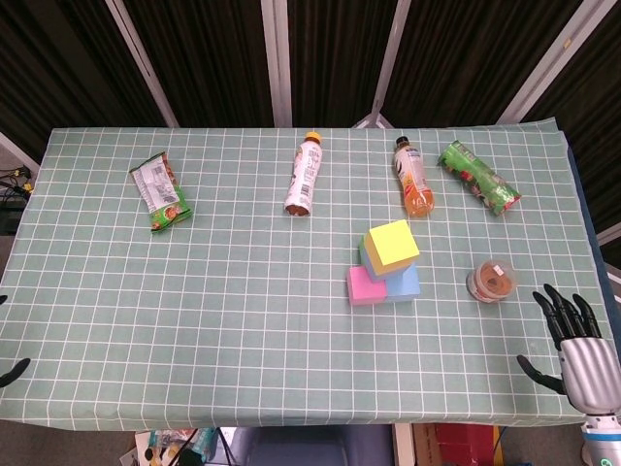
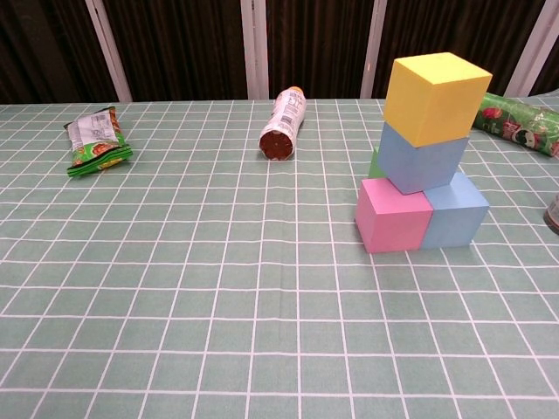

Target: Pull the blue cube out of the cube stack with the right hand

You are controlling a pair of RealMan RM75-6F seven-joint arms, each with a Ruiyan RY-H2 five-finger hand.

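The cube stack stands right of the table's middle. A yellow cube tops a blue cube, which rests on a pink cube and another blue cube. A green cube peeks out behind. My right hand hovers at the table's near right corner, fingers spread, holding nothing, well right of the stack. Of my left hand only dark fingertips show at the left edge of the head view.
Along the far side lie a green snack bag, a white bottle, an orange drink bottle and a green packet. A small round cup sits between the stack and my right hand.
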